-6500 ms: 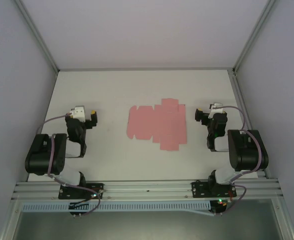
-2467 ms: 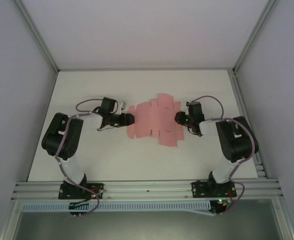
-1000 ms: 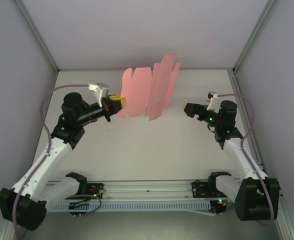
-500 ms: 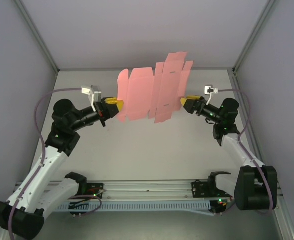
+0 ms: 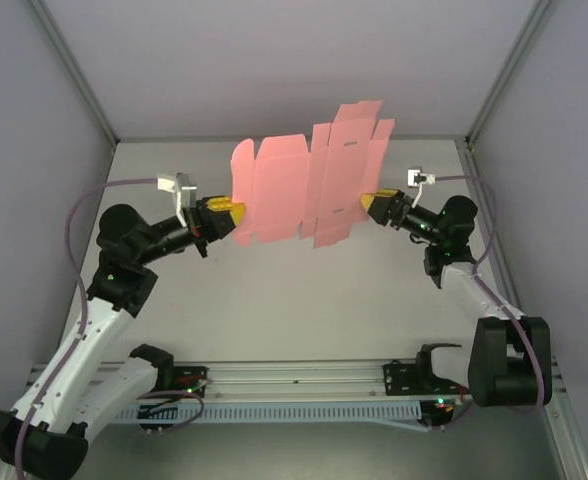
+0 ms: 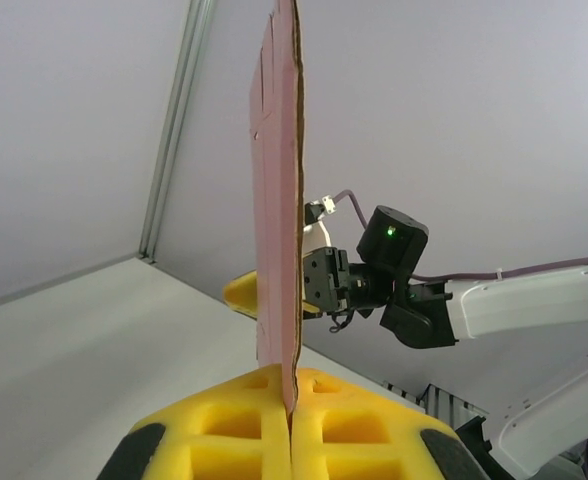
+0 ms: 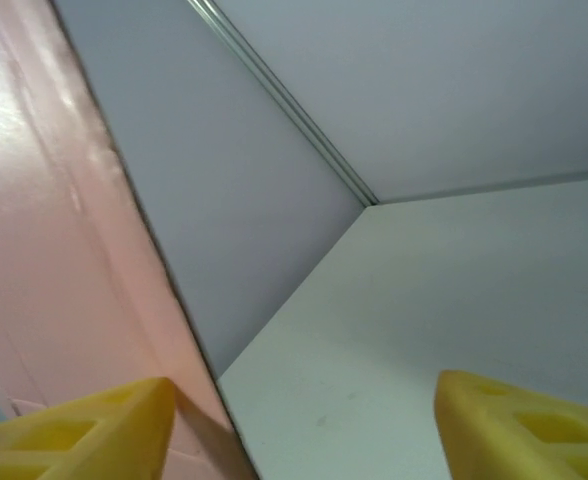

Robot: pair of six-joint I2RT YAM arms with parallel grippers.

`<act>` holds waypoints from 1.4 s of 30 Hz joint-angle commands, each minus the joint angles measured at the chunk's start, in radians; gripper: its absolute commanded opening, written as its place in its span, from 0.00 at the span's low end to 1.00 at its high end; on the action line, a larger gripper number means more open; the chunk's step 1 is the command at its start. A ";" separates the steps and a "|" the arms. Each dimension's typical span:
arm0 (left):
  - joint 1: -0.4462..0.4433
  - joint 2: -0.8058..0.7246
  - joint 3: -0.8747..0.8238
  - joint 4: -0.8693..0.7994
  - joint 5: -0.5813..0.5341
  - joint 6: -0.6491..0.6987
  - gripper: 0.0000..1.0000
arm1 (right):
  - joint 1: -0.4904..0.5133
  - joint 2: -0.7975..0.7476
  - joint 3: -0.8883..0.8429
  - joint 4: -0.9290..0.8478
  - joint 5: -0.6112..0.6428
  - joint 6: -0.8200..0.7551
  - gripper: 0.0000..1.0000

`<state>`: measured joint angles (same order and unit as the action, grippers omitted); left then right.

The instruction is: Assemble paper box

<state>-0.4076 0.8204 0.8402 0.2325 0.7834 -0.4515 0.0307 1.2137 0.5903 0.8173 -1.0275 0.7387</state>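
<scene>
The paper box is a flat salmon-pink die-cut sheet, held upright in the air above the table. My left gripper is shut on its lower left edge. In the left wrist view the yellow pads pinch the sheet edge-on at my left gripper. My right gripper is at the sheet's right edge, open. In the right wrist view the pink sheet stands close beside one yellow finger, and the gap across my right gripper is wide.
The white table lies below the raised sheet, bounded by grey walls and metal frame posts. Both arm bases sit on the rail at the near edge.
The right gripper has come in from the right to the sheet's right edge and its jaws have narrowed. The left arm has lifted the held sheet off the table and turned it upright.
</scene>
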 commanded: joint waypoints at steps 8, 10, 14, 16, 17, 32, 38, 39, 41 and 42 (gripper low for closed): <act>-0.001 -0.012 -0.007 -0.003 -0.056 0.003 0.00 | -0.001 0.008 0.020 0.133 -0.056 0.077 0.06; 0.000 -0.007 -0.011 -0.015 -0.083 0.001 0.00 | 0.001 0.003 0.020 0.123 -0.061 0.071 0.00; 0.000 0.005 -0.010 -0.077 -0.158 0.017 0.00 | 0.007 -0.020 0.014 0.070 -0.058 0.009 0.00; 0.000 0.013 -0.006 -0.149 -0.253 0.026 0.01 | 0.021 -0.052 0.031 -0.093 -0.023 -0.123 0.00; 0.000 0.017 -0.005 -0.191 -0.312 0.032 0.21 | 0.035 -0.076 0.055 -0.247 0.030 -0.213 0.00; -0.001 0.052 -0.081 -0.624 -0.910 -0.031 1.00 | 0.355 0.071 0.130 -1.062 0.706 -0.648 0.00; 0.000 0.059 -0.084 -0.598 -0.900 -0.027 1.00 | 0.480 0.211 0.280 -1.194 1.067 -0.817 0.00; -0.003 0.061 -0.087 -0.590 -0.896 -0.026 1.00 | 0.510 0.223 0.293 -1.193 1.134 -0.858 0.00; -0.001 0.070 -0.089 -0.569 -0.873 -0.024 1.00 | 0.571 0.249 0.321 -1.182 1.273 -0.944 0.00; -0.001 0.078 -0.089 -0.559 -0.861 -0.021 1.00 | 0.598 0.260 0.330 -1.170 1.327 -0.985 0.00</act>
<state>-0.4076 0.8841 0.7578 -0.3515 -0.0784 -0.4660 0.5659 1.4517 0.8722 -0.3363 0.0219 -0.0692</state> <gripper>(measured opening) 0.994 0.048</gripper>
